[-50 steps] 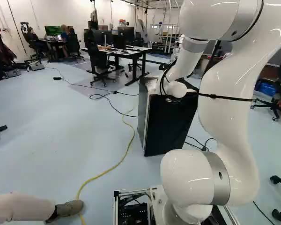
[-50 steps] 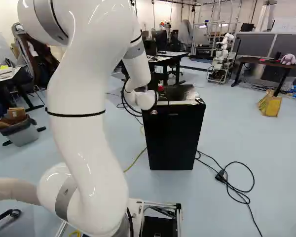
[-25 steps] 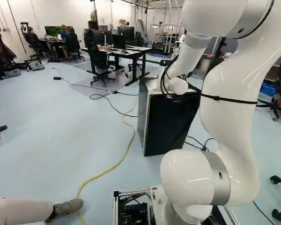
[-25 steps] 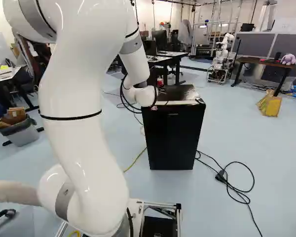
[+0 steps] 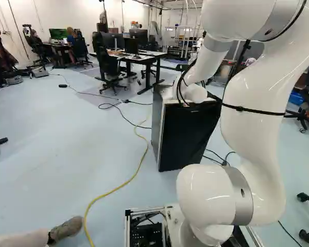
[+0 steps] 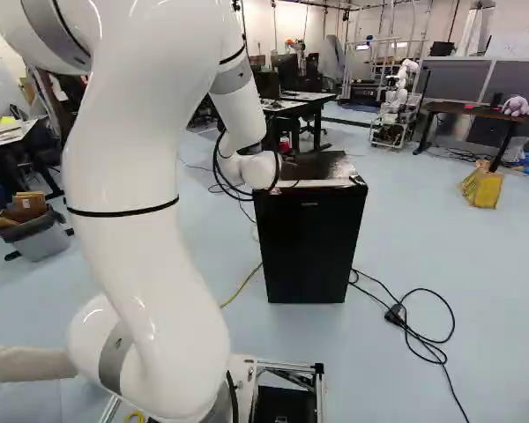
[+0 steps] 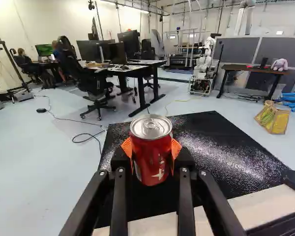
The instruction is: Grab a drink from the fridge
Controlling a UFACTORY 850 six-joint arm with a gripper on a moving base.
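Your gripper (image 6: 277,141) has red can (image 7: 151,152) clamped upright, orange pads (image 7: 176,148) pressing both sides, fingers parted by can's width. Can over left part of black fridge's (image 5: 190,139) top; you can't tell whether its base touches. Beyond, far left of you: desk (image 5: 150,58) with monitors; far right, another robot (image 6: 393,107). Near left, person's shoe (image 5: 67,229), yellow cable (image 5: 124,183) between it and fridge.

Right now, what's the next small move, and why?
I'd probably ease the red can straight up a little. The gripper has an orange pad against either side of it and it stands upright over the fridge's top, but its base is hidden, so it may be touching; lifting first should avoid dragging it.
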